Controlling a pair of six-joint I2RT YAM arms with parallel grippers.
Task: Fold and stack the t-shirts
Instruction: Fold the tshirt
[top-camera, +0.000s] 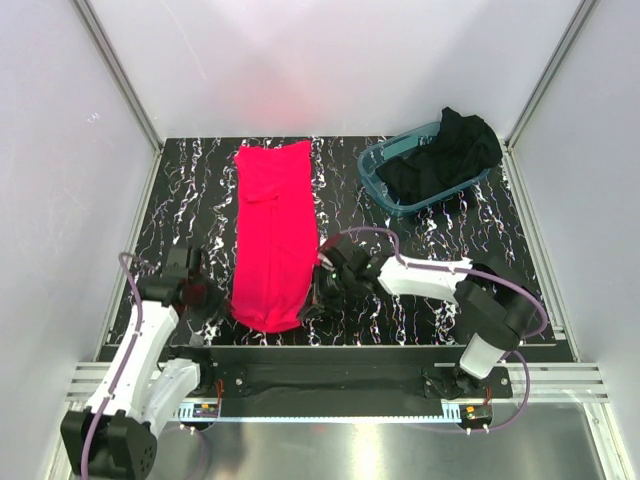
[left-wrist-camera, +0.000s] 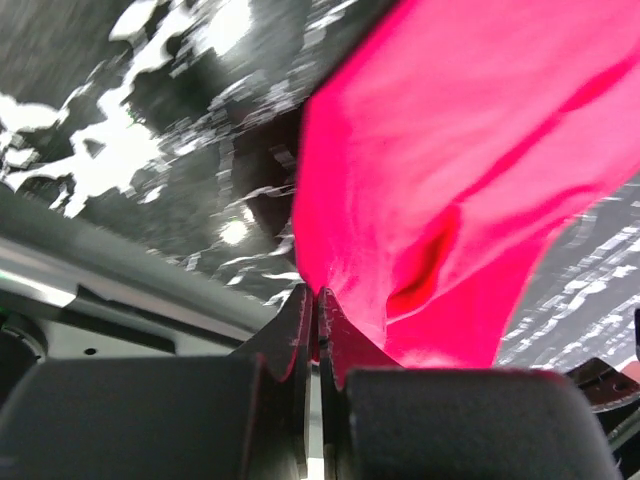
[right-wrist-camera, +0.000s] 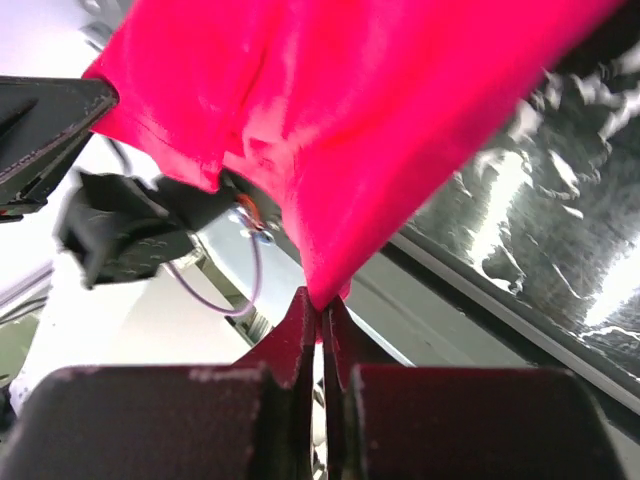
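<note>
As seen from the top external camera, the red t-shirt (top-camera: 272, 235) lies as a long strip on the marbled black surface (top-camera: 420, 260). Its long axis runs straight away from the arm bases, and its near end is rounded and a little bunched. The left claw (top-camera: 216, 299) sits at the near left corner of that strip and the right claw (top-camera: 312, 292) at the near right corner, so each arm has its own side and the cloth stretches away from both. The black t-shirt (top-camera: 445, 155) is heaped in the teal tub (top-camera: 375, 170) at the far right, well apart from the red one and nearer the right arm.

In the left wrist view, the left claw's jaws stand pressed together with a pinch of red cloth between their tips. The rest of the shirt fans up and to the right, lifted slightly off the surface near the pinch.

In the right wrist view, the right claw is likewise clamped on a point of red hem, with the fabric rising away from it in a taut fold.

I judge that the next move is to carry the near end forward along the long axis and lay it over the far end. That needs both claws to travel level, or the fold will skew.
</note>
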